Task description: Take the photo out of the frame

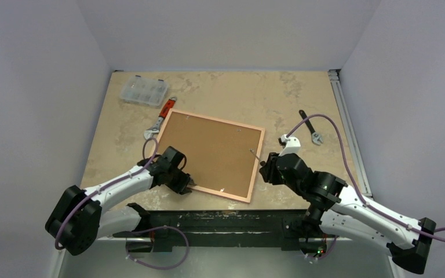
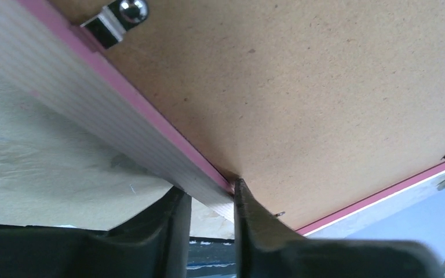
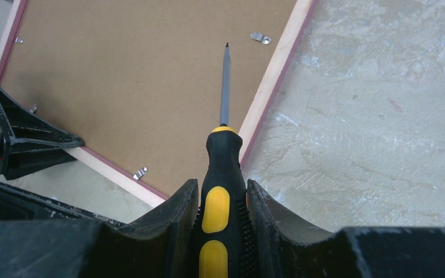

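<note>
Frame, back up, is laid by near edge of table, near-left corner rim pinched by L gripper fingers, screwdriver handle clamped betw. R gripper fingers, tip held over frame's back.

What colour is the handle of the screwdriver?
The screwdriver handle is black with yellow inserts; the right wrist view shows it best.
</note>
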{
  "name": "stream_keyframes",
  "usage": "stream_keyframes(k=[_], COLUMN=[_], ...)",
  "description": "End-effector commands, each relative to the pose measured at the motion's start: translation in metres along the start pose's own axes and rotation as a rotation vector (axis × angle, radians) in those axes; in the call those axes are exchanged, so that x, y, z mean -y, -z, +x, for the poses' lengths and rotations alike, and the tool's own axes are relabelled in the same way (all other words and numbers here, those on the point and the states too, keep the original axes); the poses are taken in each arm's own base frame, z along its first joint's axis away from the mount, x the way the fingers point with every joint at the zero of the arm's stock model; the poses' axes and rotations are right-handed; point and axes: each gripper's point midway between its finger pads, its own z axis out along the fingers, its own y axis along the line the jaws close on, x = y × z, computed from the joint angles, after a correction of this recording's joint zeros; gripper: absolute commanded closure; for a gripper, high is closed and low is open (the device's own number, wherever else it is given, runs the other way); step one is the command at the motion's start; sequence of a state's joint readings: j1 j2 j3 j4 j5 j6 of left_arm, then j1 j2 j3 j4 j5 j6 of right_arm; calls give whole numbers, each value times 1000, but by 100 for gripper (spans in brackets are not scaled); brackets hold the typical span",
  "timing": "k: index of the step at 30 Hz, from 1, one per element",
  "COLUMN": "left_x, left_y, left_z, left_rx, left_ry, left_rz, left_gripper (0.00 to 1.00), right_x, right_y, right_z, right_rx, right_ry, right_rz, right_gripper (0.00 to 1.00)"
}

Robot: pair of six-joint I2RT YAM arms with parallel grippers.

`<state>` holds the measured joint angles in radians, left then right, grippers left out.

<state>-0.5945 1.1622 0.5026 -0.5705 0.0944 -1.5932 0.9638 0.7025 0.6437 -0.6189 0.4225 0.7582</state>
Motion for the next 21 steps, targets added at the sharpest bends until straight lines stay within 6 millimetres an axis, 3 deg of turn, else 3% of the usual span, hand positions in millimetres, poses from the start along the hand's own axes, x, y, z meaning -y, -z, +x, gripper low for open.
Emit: stream_keyframes(k=[1,7,12,21], left_x=[-21,-5,18,93], left_y=[-6,0,-3,-5], left_z=[-15,-3,-2,4], left_rx=[122,164,215,235], left_ry=[-124,-332,-392,-700], left_rz=[-29,15,63,36], left_gripper=[87,93,97,100], right_x=[-30,-53,-56,-59], right_y=[14,22,25,29], right_z=[-26,-12,7,14], right_rx=[30,-62,-124,-118], right_ry=[54,212,250,194], right_rz=[-119,-267,-335,-389], right_gripper=[100,100,100,100])
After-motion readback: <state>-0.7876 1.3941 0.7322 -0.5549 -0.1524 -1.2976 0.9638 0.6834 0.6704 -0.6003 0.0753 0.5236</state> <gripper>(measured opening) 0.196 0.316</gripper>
